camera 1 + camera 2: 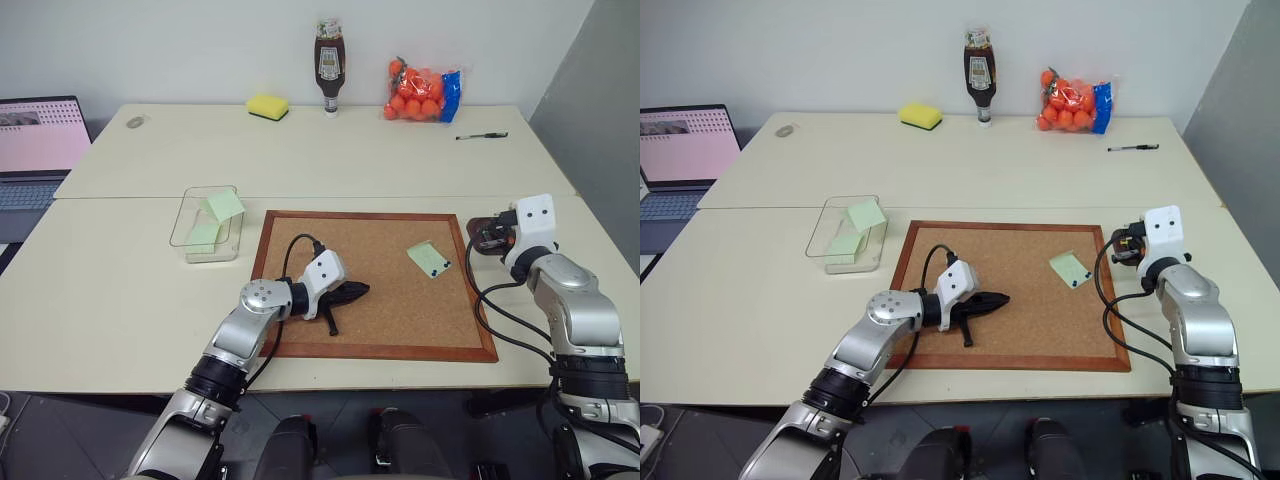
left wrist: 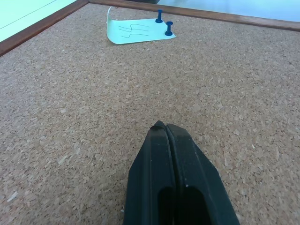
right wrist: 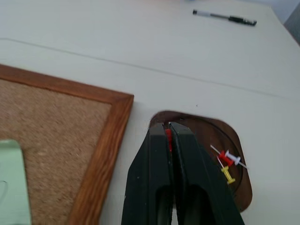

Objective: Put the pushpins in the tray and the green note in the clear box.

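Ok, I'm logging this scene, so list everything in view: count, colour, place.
cork board: 1, wood-framed, table centre
green note: 1, pinned on board by 2 blue pushpins
clear box: 1, left of board, 2 green notes inside
tray: 1, dark brown, right of board, red, yellow, white pins inside
sponge, sauce bottle, orange bag, pen: far edge
laptop: left
left gripper: shut, over board
right gripper: shut on red pushpin, over tray

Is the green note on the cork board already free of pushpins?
No: in the left wrist view two blue pushpins still stand in the green note on the cork board.
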`<state>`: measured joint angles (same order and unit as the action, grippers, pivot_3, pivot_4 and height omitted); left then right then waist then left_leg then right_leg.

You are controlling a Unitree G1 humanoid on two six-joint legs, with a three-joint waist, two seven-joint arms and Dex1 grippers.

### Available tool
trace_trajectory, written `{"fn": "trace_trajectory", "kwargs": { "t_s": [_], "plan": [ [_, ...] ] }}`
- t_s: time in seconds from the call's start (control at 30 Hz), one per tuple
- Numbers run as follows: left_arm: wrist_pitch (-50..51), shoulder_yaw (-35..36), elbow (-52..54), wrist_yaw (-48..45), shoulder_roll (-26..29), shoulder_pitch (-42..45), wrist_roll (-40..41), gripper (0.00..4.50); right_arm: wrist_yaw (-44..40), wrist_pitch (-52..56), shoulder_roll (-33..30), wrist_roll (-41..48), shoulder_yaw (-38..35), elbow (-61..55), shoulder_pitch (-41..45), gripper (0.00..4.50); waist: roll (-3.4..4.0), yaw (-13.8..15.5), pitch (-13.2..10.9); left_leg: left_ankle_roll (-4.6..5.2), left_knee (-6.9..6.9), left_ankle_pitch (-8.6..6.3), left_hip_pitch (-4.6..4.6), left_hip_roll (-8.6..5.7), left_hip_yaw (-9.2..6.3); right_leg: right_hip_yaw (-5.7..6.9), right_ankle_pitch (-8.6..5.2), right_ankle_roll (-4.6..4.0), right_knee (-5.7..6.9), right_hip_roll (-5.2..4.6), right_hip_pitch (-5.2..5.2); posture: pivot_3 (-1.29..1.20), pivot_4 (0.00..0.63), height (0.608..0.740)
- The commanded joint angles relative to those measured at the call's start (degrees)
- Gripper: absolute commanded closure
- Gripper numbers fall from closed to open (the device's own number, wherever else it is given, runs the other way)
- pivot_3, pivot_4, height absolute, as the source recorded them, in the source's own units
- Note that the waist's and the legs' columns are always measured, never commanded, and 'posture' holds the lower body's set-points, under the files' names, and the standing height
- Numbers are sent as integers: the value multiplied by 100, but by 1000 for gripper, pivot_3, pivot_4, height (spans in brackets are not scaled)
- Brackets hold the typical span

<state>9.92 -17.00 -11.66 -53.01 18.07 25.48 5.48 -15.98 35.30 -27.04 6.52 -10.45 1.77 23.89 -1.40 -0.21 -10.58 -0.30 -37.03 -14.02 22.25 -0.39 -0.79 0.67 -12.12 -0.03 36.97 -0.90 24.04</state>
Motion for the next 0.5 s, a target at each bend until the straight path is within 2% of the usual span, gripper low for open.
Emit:
{"fn": "trace_trajectory", "kwargs": {
  "t_s": [0.03, 0.2, 0.5],
  "plan": [
    [64, -95, -135, 46, -24, -51, -106, 4500, 78, -409, -91, -116, -38, 473, 349, 4436, 0, 0, 0, 0, 0, 0, 2, -1, 1, -1, 0, 0, -1, 0, 0, 0, 150, 740],
    [78, -81, -72, 89, -17, -90, -105, 4500, 113, -722, -83, -178, -19, 964, 496, 4436, 0, -1, 0, 1, -1, 0, 2, -3, 2, -2, 2, 4, -1, 0, 0, 0, 150, 740],
    [102, -83, -33, 115, -3, -111, -86, 4500, 305, -930, -98, -141, -133, 1215, 573, 2702, 1, -2, 0, 1, -1, 0, 1, -1, 2, -4, 3, 5, 0, 1, 0, 0, 150, 740]
  ]
}}
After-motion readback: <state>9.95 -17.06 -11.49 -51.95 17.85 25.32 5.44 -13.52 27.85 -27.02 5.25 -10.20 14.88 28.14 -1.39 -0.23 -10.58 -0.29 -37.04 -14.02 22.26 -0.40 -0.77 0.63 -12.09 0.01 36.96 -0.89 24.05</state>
